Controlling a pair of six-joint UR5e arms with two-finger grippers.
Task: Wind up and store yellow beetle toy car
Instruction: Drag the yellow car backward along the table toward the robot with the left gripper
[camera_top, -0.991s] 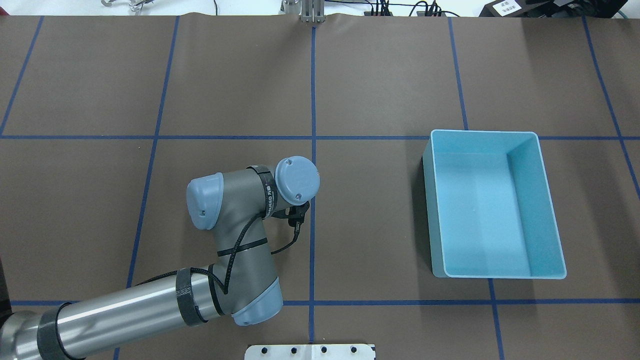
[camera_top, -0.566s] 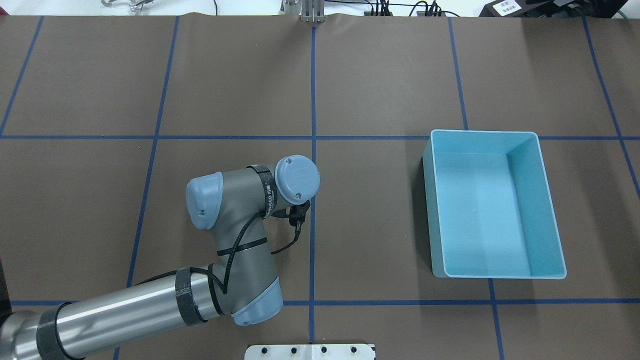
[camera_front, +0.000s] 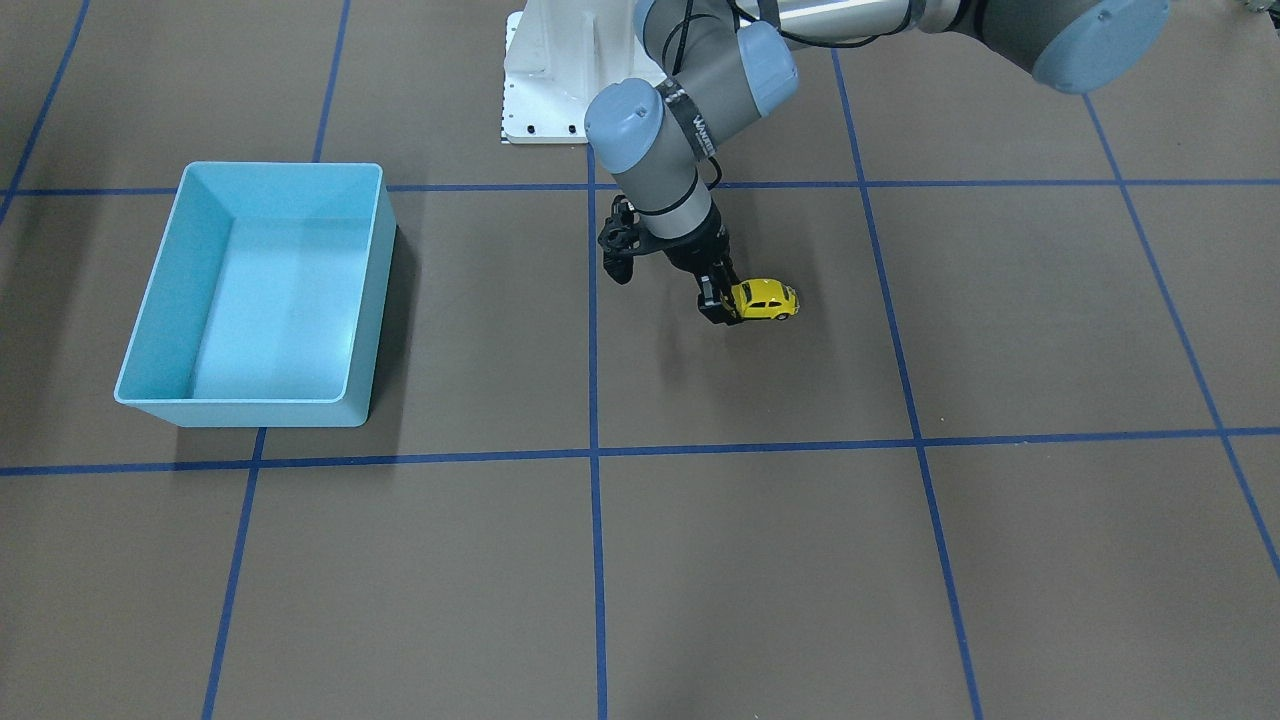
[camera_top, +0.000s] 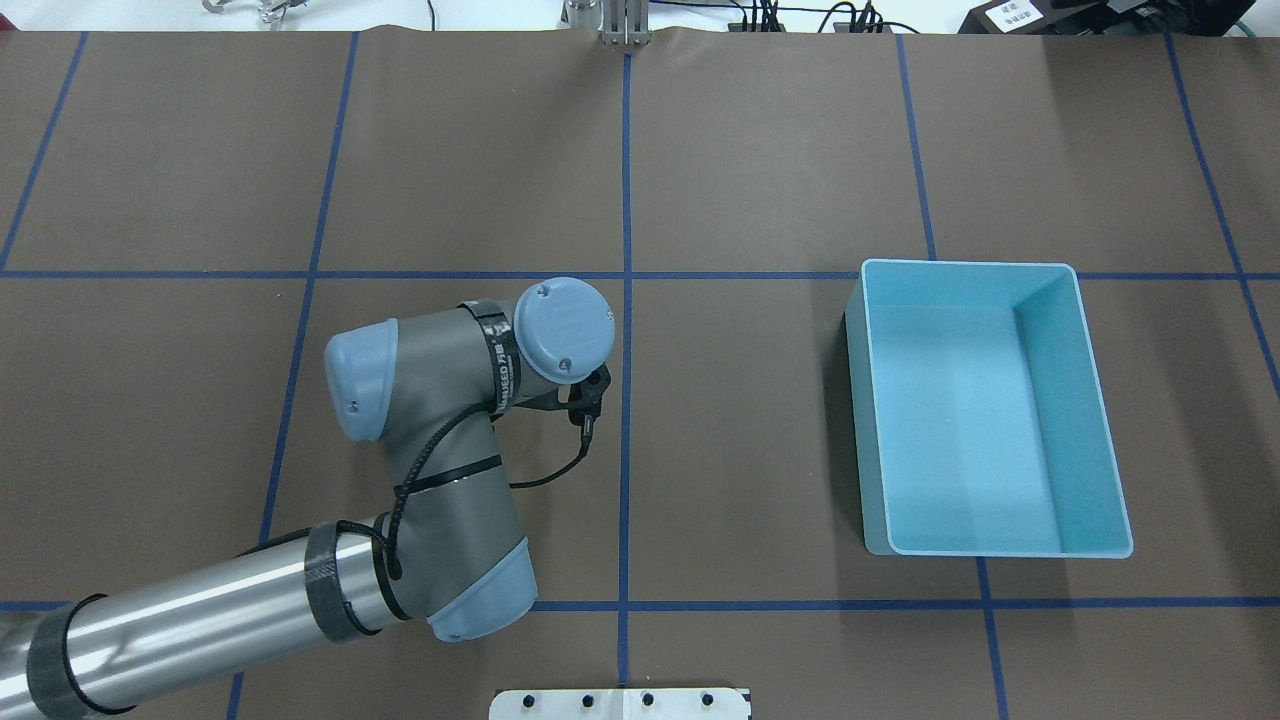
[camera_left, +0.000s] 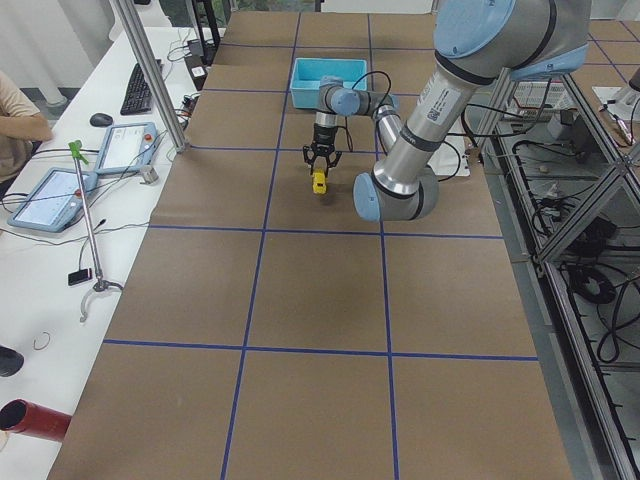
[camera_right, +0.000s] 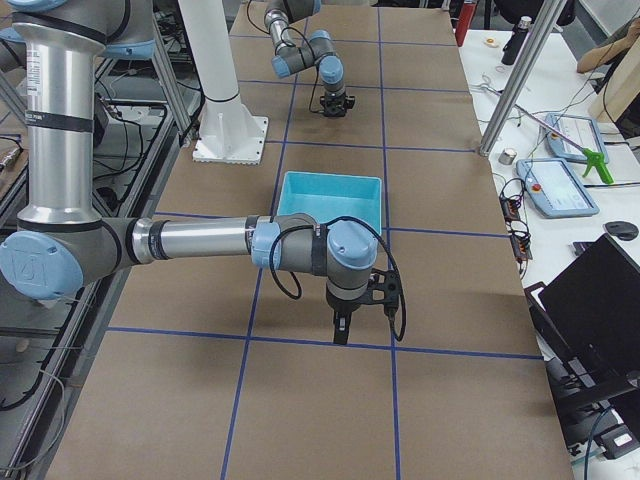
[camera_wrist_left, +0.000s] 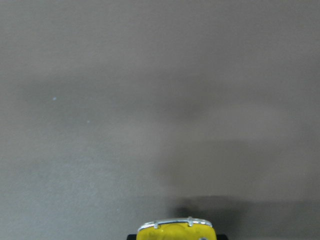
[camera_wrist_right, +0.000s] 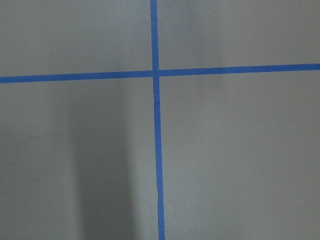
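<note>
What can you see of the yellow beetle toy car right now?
The yellow beetle toy car is tiny, glossy bright yellow and rounded, with dark windows, dark wheels and a chrome bumper strip in the left wrist view. It is held upright, wheels down, just above the brown table cover, well apart from the light blue bin. The left gripper grips one end, fingers on both sides. Overhead, the wrist hides it.

Bare mat (camera_front: 490, 300) lies between the left arm (camera_front: 660, 150) and the blue bin (camera_front: 240, 412).
</note>
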